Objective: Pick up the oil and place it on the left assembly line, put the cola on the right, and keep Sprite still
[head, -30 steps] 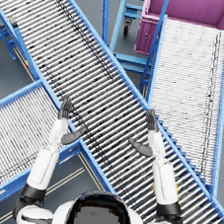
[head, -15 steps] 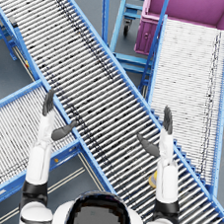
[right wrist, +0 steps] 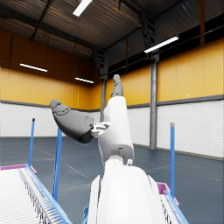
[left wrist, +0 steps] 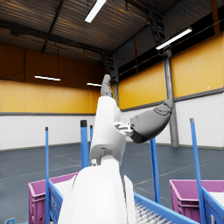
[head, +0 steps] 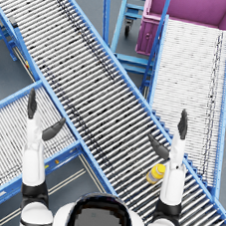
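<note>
A small yellow bottle with a yellow cap, the oil (head: pixel 155 173), lies on the middle roller conveyor (head: pixel 101 103) close to my right forearm. My left hand (head: pixel 38 121) is raised over the left conveyor (head: pixel 6 142), fingers apart and holding nothing. My right hand (head: pixel 174 140) is raised above the middle conveyor's right edge, also open and empty. In both wrist views each hand (left wrist: pixel 127 118) (right wrist: pixel 94 116) points up toward the hall's ceiling with the thumb spread away. No cola or Sprite shows in any view.
The right conveyor (head: pixel 188 84) runs up to a purple bin (head: pixel 192 14) at its far end. Blue frame rails (head: pixel 104 13) and a gap to the floor separate the lines. More purple bins (left wrist: pixel 188 199) show in the left wrist view.
Both arms have swung outward and upward, hands now held higher and wider apart. The yellow bottle has come into view beside my right forearm.
</note>
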### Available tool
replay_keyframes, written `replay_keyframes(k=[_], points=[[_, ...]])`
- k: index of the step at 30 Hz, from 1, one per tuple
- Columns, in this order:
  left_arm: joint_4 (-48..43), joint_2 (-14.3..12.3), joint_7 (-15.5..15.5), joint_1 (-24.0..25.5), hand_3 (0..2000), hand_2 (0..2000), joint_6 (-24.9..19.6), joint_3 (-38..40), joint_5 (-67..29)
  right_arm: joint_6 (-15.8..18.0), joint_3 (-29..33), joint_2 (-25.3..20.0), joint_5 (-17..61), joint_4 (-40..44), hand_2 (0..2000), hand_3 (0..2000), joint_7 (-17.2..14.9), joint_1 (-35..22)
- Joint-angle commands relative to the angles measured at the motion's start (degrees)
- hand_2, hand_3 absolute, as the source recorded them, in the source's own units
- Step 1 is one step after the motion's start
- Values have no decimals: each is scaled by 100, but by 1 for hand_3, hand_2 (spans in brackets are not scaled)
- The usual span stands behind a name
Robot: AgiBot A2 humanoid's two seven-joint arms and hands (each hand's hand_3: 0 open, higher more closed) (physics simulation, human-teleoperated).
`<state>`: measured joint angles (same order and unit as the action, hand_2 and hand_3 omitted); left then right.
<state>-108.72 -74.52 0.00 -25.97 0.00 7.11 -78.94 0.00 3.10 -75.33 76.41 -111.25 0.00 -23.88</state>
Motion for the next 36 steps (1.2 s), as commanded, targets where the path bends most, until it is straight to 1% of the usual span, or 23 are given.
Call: replay_keyframes(k=[1,3,4,5,8,9,11,16,17,19,21,26,27,28,29,31,32,34,36], points=[[-52,11,0,-66,0,0,0,130,-2,0,168,1,1,-40,0,0,0,-69],[-11,8,0,-86,0,0,0,166,-3,0,152,-12,2,-43,0,0,0,-51],[-17,-13,0,-8,0,0,0,109,-4,0,155,-17,3,-43,0,0,0,-52],[-6,3,0,-100,0,0,0,94,-4,0,194,-44,3,42,0,0,0,254],[-11,-25,0,-19,0,0,0,128,-5,0,224,-73,3,-3,0,0,0,325],[-19,-12,0,-88,0,0,0,156,-5,0,189,-81,3,-36,0,0,0,360],[-36,-7,0,-145,0,0,0,110,-5,0,149,-91,3,-50,0,0,0,340],[-23,-50,0,-39,0,0,0,72,-5,0,234,-120,4,-31,0,0,0,357],[-24,-48,0,-81,0,0,0,-41,-5,0,237,-125,4,-31,0,0,0,356],[-85,-59,0,-68,0,0,0,-40,-5,0,349,-139,4,35,0,0,0,391],[-93,-65,0,-73,0,0,0,40,-6,0,183,-87,3,-92,0,0,0,55],[-135,-107,0,41,0,0,0,-2,-5,0,322,-115,3,-88,0,0,0,91],[-150,-96,0,-38,0,0,0,-47,-6,0,315,-116,3,-62,0,0,0,73],[-144,-115,0,42,0,0,0,-24,-6,0,291,-138,3,-66,0,0,0,171],[-144,-117,0,38,0,0,0,-32,-6,0,274,-125,3,-73,0,0,0,72],[-117,-104,0,-56,0,0,0,-28,-6,0,284,-144,3,-63,0,0,0,145],[-134,-122,0,25,0,0,0,-38,-6,0,280,-146,3,-64,0,0,0,141],[-151,-112,0,-60,0,0,0,-37,-6,0,348,-149,3,-112,0,0,0,124],[-88,-125,0,-36,0,0,0,-24,-6,0,309,-165,3,-87,0,0,0,169]])
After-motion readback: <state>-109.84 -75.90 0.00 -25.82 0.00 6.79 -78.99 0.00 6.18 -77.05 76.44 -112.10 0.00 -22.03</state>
